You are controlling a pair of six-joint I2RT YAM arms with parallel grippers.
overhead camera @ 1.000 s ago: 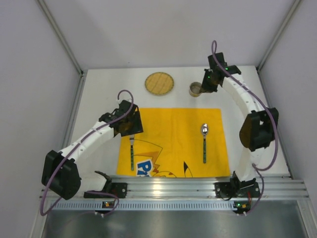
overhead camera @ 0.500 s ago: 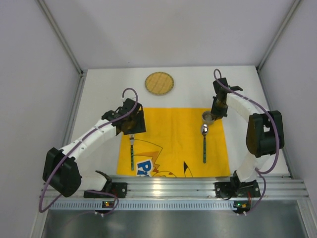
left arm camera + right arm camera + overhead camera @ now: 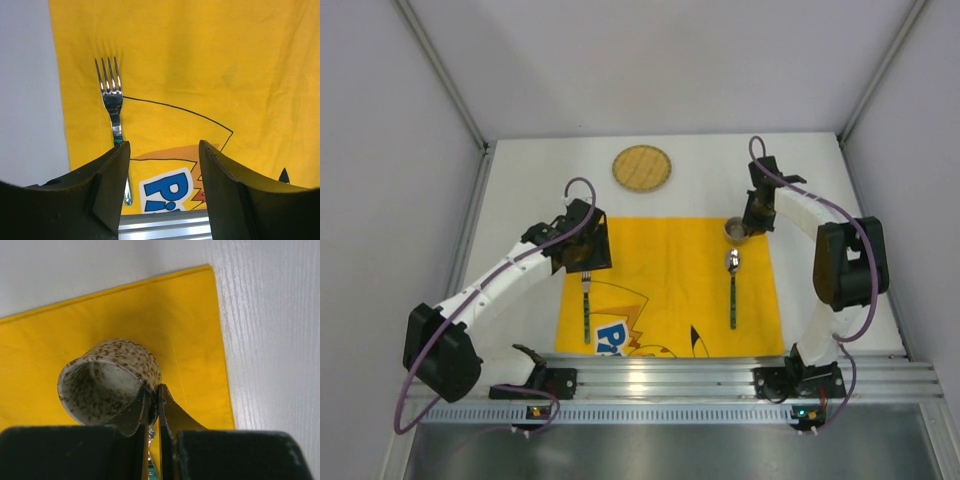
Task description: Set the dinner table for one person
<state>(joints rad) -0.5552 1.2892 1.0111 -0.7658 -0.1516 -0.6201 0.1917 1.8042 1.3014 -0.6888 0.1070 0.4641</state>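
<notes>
On the white dinner table (image 3: 520, 190) lies a yellow printed mat (image 3: 665, 265). A fork (image 3: 586, 305) lies along the mat's left side and a spoon (image 3: 732, 288) along its right. My right gripper (image 3: 154, 390) is shut on the rim of a speckled cup (image 3: 107, 380), one finger inside and one outside. The cup (image 3: 735, 232) is at the mat's far right corner, just beyond the spoon's bowl. My left gripper (image 3: 165, 150) hangs open above the mat beside the fork (image 3: 112, 100), holding nothing.
A round woven coaster (image 3: 642, 167) sits on the bare table behind the mat. The ribbed aluminium rail (image 3: 670, 375) with both arm bases runs along the near edge. Grey walls enclose the table on three sides.
The right gripper carried the cup from the bare table behind the mat to the mat's far right corner. The left gripper rose slightly and stayed open.
</notes>
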